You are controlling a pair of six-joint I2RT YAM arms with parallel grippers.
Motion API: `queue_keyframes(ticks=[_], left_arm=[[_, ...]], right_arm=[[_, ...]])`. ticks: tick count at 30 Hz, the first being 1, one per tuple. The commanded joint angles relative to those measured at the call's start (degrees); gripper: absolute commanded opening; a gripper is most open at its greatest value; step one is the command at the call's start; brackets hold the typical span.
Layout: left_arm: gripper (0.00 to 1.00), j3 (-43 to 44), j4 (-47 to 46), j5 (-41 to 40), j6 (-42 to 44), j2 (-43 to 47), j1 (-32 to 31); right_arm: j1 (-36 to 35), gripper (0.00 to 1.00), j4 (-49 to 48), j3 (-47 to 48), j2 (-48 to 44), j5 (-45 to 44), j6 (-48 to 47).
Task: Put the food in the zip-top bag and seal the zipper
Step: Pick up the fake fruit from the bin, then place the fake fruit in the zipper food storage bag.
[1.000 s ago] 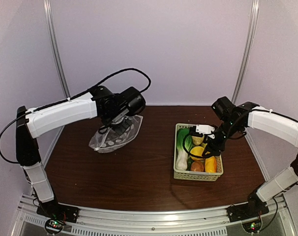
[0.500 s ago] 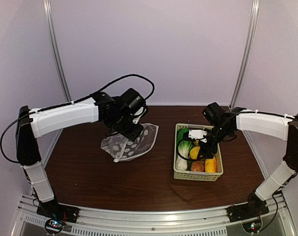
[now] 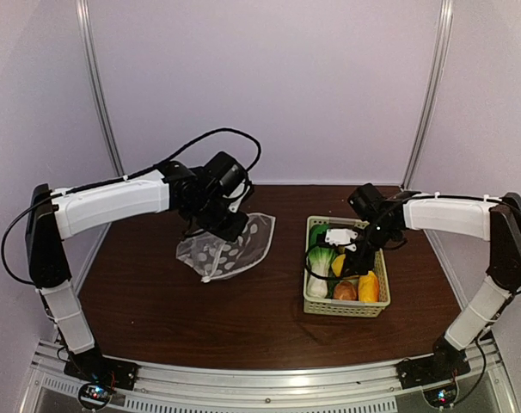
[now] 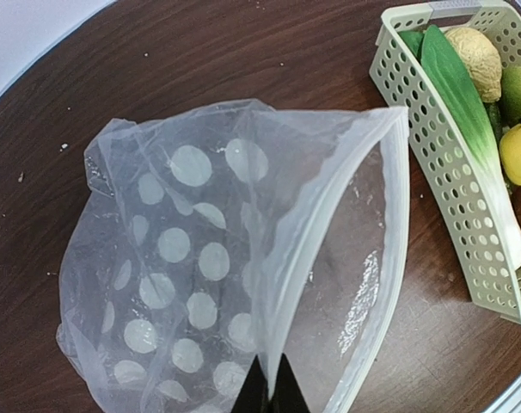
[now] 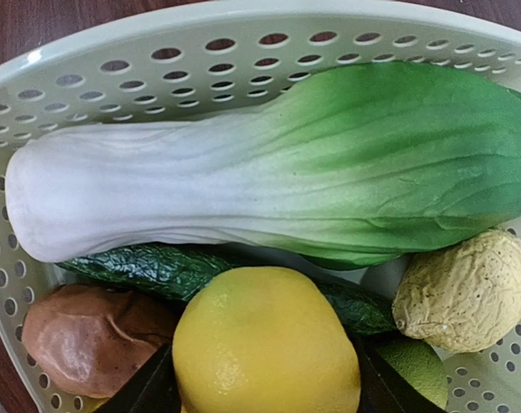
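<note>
The clear dotted zip-top bag (image 3: 230,249) lies on the table left of centre, its mouth facing the basket. My left gripper (image 3: 222,225) is shut on the upper mouth edge (image 4: 272,387) and holds it up, so the mouth gapes. The zipper strip (image 4: 394,215) runs along the rim. The food sits in the pale green basket (image 3: 342,310): a leafy vegetable (image 5: 286,163), cucumber (image 5: 149,267), brown piece (image 5: 88,335) and yellow lemon (image 5: 265,344). My right gripper (image 5: 265,396) is open, low in the basket, with a finger on each side of the lemon.
A pale wrinkled round piece (image 5: 462,292) and a lime-green one (image 5: 411,366) lie at the basket's far end. An orange-yellow piece (image 3: 369,286) lies at its near end. Dark brown table (image 3: 243,318) spreads between bag and basket. Metal posts stand at the back corners.
My left gripper carried the bag right, toward the basket, then settled; its mouth now gapes. My right gripper moved left and lower into the basket, over the lemon.
</note>
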State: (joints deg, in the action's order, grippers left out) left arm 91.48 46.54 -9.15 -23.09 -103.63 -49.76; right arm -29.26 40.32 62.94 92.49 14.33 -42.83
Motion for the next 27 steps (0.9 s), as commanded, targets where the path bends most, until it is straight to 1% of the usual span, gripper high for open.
queue_keyframes(ticks=[1, 5, 9, 11, 14, 17, 21, 24, 27], left_arm=[[0.0, -1.07, -2.97, 2.18, -2.1, 2.53, 1.24], [0.0, -2.38, -4.53, 4.29, -4.87, 3.57, 2.55], [0.0, -3.77, -7.16, 6.2, -7.11, 4.99, 3.17], [0.0, -4.26, -8.71, 6.67, -8.06, 5.42, 3.18], [0.0, -3.94, -10.24, 7.27, -9.4, 5.5, 3.24], [0.0, -3.22, -11.67, 7.94, -11.0, 5.46, 3.26], [0.0, -2.11, -13.77, 9.14, -14.17, 5.55, 3.26], [0.0, -1.53, -15.14, 10.92, -17.29, 5.78, 3.26], [0.0, -1.78, -16.99, 12.03, -20.15, 6.57, 3.26]], right_arm=[[-0.3, 0.52, 0.92, 1.07, -0.22, -1.65, 1.35], [-0.28, 0.48, 3.99, 4.03, -4.31, 1.3, 2.78], [-0.4, 0.46, 7.9, 10.11, -7.39, 8.35, 5.12], [-0.64, 0.45, 7.07, 12.76, -8.49, 12.53, 7.37], [-1.77, 0.43, 4.32, 16.93, -8.76, 18.89, 12.29], [-2.98, 0.43, 2.28, 23.23, -6.18, 26.5, 17.28], [-3.49, 0.42, -6.17, 28.3, -2.43, 34.19, 28.43], [-4.25, 0.41, -14.49, 30.44, 0.48, 37.82, 38.29], [-5.94, 0.41, -18.82, 32.27, 3.78, 38.7, 42.63]])
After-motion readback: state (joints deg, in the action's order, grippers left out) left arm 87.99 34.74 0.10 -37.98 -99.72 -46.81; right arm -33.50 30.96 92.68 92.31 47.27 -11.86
